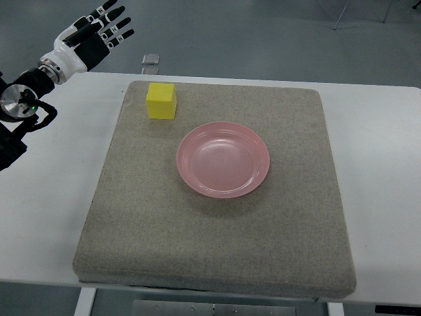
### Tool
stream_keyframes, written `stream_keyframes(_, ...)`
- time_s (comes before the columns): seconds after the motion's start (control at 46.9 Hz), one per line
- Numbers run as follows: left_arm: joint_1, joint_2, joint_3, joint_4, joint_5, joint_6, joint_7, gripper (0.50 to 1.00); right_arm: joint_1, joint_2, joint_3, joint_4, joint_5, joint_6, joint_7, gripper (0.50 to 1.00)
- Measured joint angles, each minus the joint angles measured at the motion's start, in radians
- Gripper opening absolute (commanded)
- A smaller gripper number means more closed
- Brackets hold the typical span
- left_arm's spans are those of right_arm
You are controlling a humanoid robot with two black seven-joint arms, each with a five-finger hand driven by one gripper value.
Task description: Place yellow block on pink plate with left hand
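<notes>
One arm in view, entering from the left edge. Left hand [99, 31] sits beyond the far-left corner of the worktop [52, 197], raised over the floor past the far edge. Fingers [118, 27] spread and relaxed, black tips fanned toward the right; nothing held. Right arm not seen.

Grey mat [217, 243] covers most of the worktop centre, edges roughly square to it.

Yellow block [161, 101] stands on the mat, just inside its far-left corner. Roughly cubic, so no long axis to speak of; faces sit near parallel with the mat edges. Apart from the plate, not touching it.

Pink plate [223, 160] lies right of and nearer than the block, about mid-mat. Empty, upright, shallow rim.

Small grey object [150, 59] on the floor beyond the far edge; too small to identify.

Key relation: block lies to the right of the left hand and nearer the robot, a short diagonal reach. Left hand is the closer one by far. Judgement: task not begun; next step is to bring the hand over the block and down, then carry it rightward and nearward to the plate.
</notes>
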Motion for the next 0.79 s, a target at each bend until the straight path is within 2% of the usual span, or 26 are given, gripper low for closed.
stream_keyframes(0.534, -0.017, 0.0, -0.002, -0.001, -0.004, -0.001, 0.003, 0.996, 0.0, 0.0, 0.0, 0.0, 0.0, 0.0, 0.0, 0.924)
stream_keyframes(0.79, -0.016, 0.013, 0.0, 0.008, 0.009, -0.098, -0.005, 0.996, 0.0, 0.0, 0.0, 0.0, 0.0, 0.0, 0.0, 0.924)
